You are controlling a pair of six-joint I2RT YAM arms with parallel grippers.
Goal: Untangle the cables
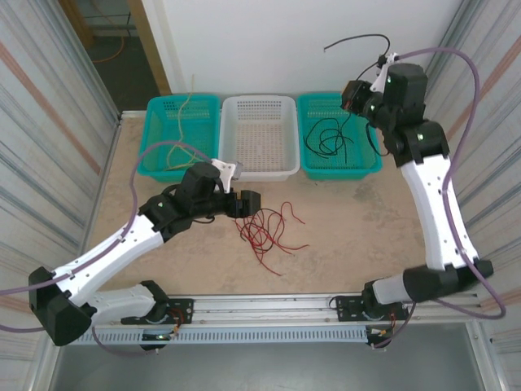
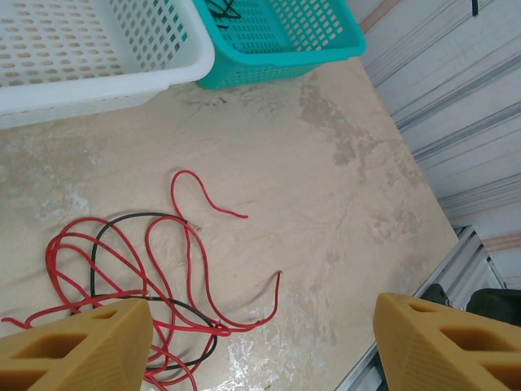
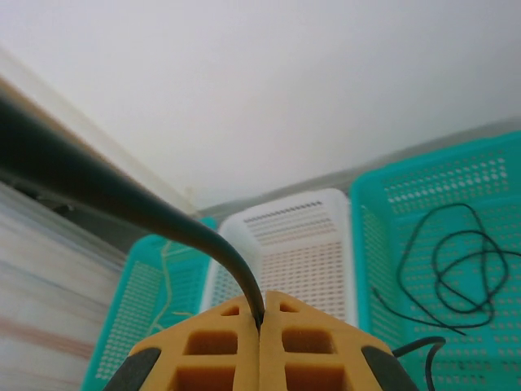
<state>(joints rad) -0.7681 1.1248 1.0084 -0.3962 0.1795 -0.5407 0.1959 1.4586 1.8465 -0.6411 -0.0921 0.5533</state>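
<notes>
3 baskets (image 1: 259, 99). R gripper (image 3: 259, 324) pinches 1 black cable (image 3: 89, 186); L gripper (image 2: 262, 342) fingers spread over red tangle (image 1: 264, 232).

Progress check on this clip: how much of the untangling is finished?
Done: a pale yellow cable lies in the left teal basket, a black cable in the right teal basket. In hand: the right gripper is shut on a second black cable, held above that basket. Left: red cables with one black strand tangled on the table, by the open left gripper.
</notes>
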